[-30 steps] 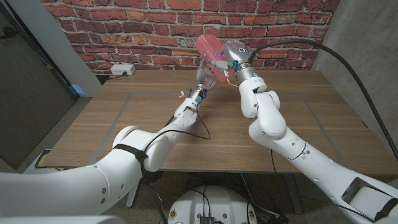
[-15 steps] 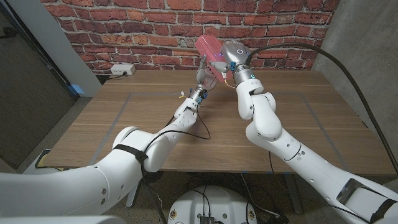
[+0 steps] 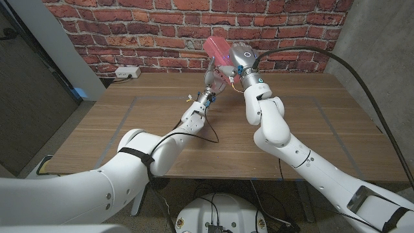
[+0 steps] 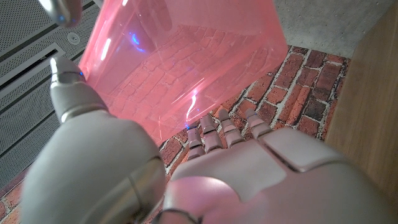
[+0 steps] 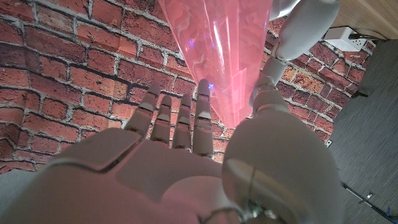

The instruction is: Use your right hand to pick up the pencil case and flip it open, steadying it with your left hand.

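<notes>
The pencil case is translucent pink and is held up in the air over the far middle of the table, in front of the brick wall. My right hand is at its right side, not yet gripping it. My left hand reaches up from below and holds its lower left part. In the left wrist view the pink case stands between the thumb and fingers of my left hand. In the right wrist view the case sits edge-on between the thumb and fingers of my right hand.
The wooden table carries faint taped outlines. A white power strip lies at the wall on the far left. A thick black cable arcs from my right wrist over the table's right side.
My right forearm and hand have shifted slightly left, closer against the case. The case stays raised, and the left arm has barely moved.
</notes>
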Robot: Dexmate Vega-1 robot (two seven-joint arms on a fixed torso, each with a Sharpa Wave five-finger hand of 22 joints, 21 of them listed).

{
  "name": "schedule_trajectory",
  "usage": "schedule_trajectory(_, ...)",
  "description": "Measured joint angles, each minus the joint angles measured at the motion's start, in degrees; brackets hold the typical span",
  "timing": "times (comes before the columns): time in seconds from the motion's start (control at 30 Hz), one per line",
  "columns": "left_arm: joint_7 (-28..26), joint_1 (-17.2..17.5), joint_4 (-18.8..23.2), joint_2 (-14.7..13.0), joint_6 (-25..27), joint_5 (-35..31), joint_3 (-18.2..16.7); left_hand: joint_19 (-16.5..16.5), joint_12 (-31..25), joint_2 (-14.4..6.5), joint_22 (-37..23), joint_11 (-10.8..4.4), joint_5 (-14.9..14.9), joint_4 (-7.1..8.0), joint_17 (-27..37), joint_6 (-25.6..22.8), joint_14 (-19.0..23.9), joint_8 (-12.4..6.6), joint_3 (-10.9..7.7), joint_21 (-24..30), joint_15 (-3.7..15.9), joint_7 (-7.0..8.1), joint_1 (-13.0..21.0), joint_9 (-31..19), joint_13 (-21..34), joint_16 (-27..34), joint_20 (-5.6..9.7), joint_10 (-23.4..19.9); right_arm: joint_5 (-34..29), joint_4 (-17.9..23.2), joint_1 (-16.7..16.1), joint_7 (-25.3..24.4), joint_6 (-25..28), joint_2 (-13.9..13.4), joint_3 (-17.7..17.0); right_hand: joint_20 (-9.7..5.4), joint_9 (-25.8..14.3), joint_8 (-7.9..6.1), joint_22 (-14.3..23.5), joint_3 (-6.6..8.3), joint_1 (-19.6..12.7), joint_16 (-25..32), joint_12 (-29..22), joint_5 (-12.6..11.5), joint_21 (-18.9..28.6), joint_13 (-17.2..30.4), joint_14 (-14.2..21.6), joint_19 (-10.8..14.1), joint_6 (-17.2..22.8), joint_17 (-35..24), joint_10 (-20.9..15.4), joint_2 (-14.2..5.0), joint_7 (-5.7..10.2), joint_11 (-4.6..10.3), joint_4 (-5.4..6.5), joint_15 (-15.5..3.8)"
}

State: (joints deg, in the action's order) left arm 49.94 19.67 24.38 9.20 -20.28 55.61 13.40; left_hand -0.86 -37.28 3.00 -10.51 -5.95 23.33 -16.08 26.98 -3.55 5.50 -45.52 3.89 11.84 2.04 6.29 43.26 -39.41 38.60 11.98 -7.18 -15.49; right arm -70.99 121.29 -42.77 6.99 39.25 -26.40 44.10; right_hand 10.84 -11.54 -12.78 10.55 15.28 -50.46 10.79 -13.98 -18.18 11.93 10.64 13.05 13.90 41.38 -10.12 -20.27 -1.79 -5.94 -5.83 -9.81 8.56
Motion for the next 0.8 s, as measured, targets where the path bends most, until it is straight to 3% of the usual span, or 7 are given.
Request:
schedule_trajectory(0.3, 0.5, -0.7, -1.2, 0.3, 0.0, -0.5, -0.3, 0.0, 0.2, 0.0, 0.0, 0.23, 0.0, 0.0, 0.0, 0.0, 0.4, 0.04, 0.0, 0.0, 0.05, 0.0, 0.0, 0.0, -0.2, 0.0, 0.0, -0.2, 0.1, -1.3, 0.0, -2.0, -0.5, 0.5, -0.1, -1.02, -0.4, -0.22, 0.0, 1.1, -1.8, 0.2, -0.5, -1.3, 0.4, 0.0, 1.8, 1.0, 0.9, 0.0, -1.2, -0.43, 0.88, 0.84, -0.14, -1.39)
schedule_trajectory(0.63, 0.7, -1.5, -2.3, 0.6, 0.3, -1.2, -0.6, 0.0, 0.4, 0.0, 0.0, 0.51, -0.1, 0.0, 0.0, 0.1, 0.4, 0.04, 0.0, 0.0, 0.01, -0.11, 0.0, 0.0, -0.5, 0.0, -0.01, -0.5, 0.6, -2.4, 0.4, -3.2, -0.9, 0.7, -0.1, -1.02, -0.6, -0.22, 0.0, 1.73, -2.6, 0.2, -0.5, -2.0, 0.4, 0.2, 2.4, 1.0, 1.0, 0.0, -1.8, -0.67, 0.82, 0.76, -0.15, -1.35)
schedule_trajectory(0.8, 0.8, -1.8, -2.7, 0.7, 0.4, -1.5, -0.7, 0.0, 0.8, 0.0, 0.0, 0.54, -0.1, 0.0, 0.0, 0.3, 1.1, 0.04, 0.0, 0.0, 0.01, -0.29, 0.0, 0.0, -0.7, 0.0, -0.01, -0.5, 0.7, -2.8, 0.5, -3.7, -0.9, 0.6, 0.0, -1.11, -0.6, -0.36, 0.0, 2.28, -3.9, 0.2, -0.5, -2.8, 0.4, 0.2, 2.9, 1.1, 1.4, 0.0, -2.5, -0.44, 0.89, 1.49, -0.22, -1.87)
